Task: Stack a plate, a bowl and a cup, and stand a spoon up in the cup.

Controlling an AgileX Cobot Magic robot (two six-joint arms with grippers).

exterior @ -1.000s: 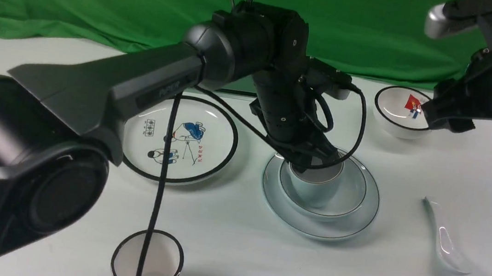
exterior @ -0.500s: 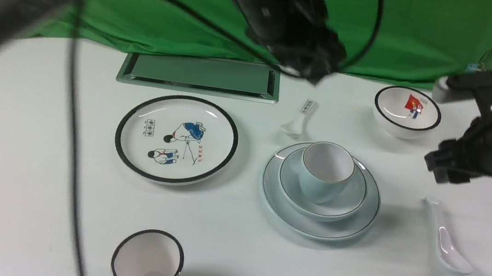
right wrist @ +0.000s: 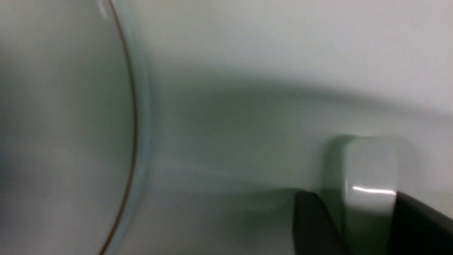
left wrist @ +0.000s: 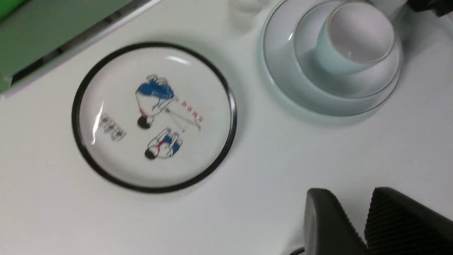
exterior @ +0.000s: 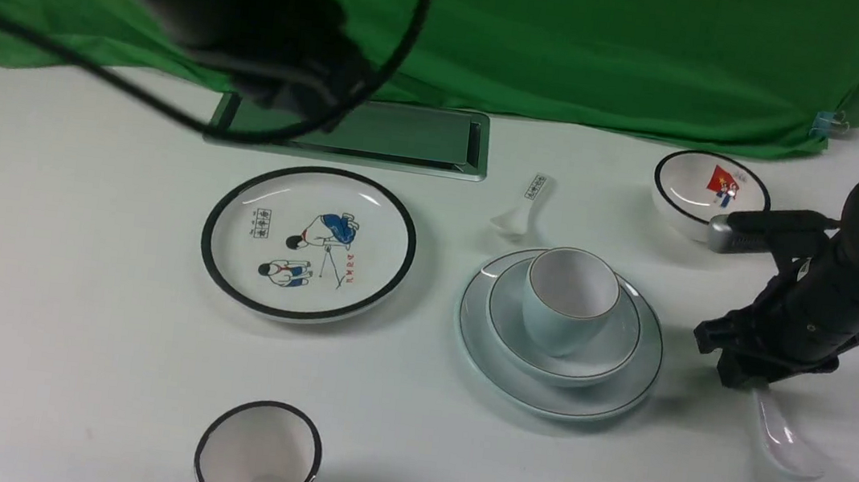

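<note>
The plate [exterior: 553, 397] carries the bowl [exterior: 616, 339], and the cup [exterior: 568, 301] stands upright in the bowl, right of the table's middle. The stack also shows in the left wrist view, cup [left wrist: 354, 42] on top. The plain white spoon [exterior: 783, 439] lies on the table right of the stack. My right gripper [exterior: 741, 378] is down over its handle; in the right wrist view the handle end [right wrist: 370, 170] lies between the open jaws [right wrist: 354, 198], with a narrow gap at one finger. My left gripper [exterior: 293, 92] is raised at the back left, open and empty [left wrist: 350, 193].
A black-rimmed cartoon plate [exterior: 308, 243] lies left of the stack. A black-rimmed white cup [exterior: 258, 456] stands at the front. A small bowl with a red picture [exterior: 710, 192] and a marked spoon [exterior: 522, 207] sit behind the stack. A metal hatch [exterior: 353, 131] lies before the green cloth.
My left arm let go of the cup, lifted and swung away to the back left. My right gripper came down from near the small bowl onto the plain spoon's handle.
</note>
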